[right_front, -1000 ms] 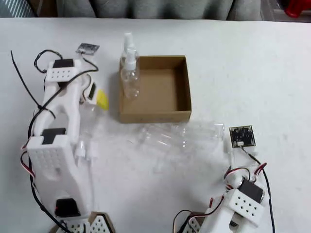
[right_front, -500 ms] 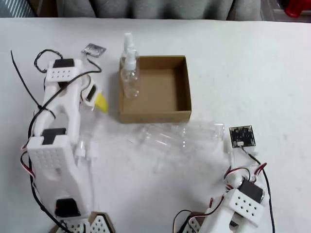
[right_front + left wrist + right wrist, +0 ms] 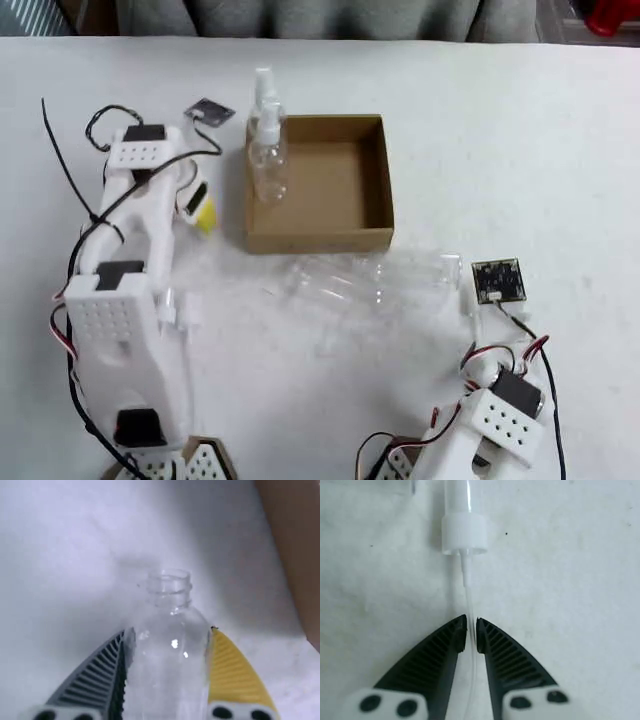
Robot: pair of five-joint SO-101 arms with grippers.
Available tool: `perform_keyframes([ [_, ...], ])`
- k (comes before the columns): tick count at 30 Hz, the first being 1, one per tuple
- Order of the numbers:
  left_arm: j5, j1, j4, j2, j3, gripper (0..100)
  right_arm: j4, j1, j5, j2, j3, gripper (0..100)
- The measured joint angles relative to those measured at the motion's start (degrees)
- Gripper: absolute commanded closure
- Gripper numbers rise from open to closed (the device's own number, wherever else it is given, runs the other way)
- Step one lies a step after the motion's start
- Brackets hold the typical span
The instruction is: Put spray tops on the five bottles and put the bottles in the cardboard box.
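Observation:
My left gripper (image 3: pixel 167 632) is shut on a clear bottle (image 3: pixel 170 645) with an open neck and no top, between a grey and a yellow finger. In the high view this gripper (image 3: pixel 197 205) sits just left of the cardboard box (image 3: pixel 375 170). Two bottles with spray tops (image 3: pixel 267 140) stand upright at the box's left wall. Several clear bottles (image 3: pixel 375 278) lie on the table in front of the box. My right gripper (image 3: pixel 471 629) pinches the thin tube of a white spray top (image 3: pixel 465 532) lying on the table.
Loose spray tops (image 3: pixel 178 310) lie beside the left arm (image 3: pixel 125 300). The right arm's base (image 3: pixel 495 425) is at the front right, with its wrist camera board (image 3: pixel 497 280) right of the lying bottles. The box's brown wall (image 3: pixel 295 545) is close to the held bottle.
The left arm has shifted a little to the right, toward the box, with the bottle in its gripper. The right arm has not moved.

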Motion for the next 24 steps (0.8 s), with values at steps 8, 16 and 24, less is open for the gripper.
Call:
perform_keyframes([
  [8,7.4,0.1,7.7,0.1,-11.3,98,0.0,0.0,0.0,0.0,0.0,98.4],
  [16,13.7,0.1,23.2,0.1,-26.9,98,0.0,0.0,0.0,0.0,0.0,98.4],
  [24,16.1,0.2,26.0,-6.1,-24.3,98,0.0,0.0,0.0,0.0,0.0,98.4],
])
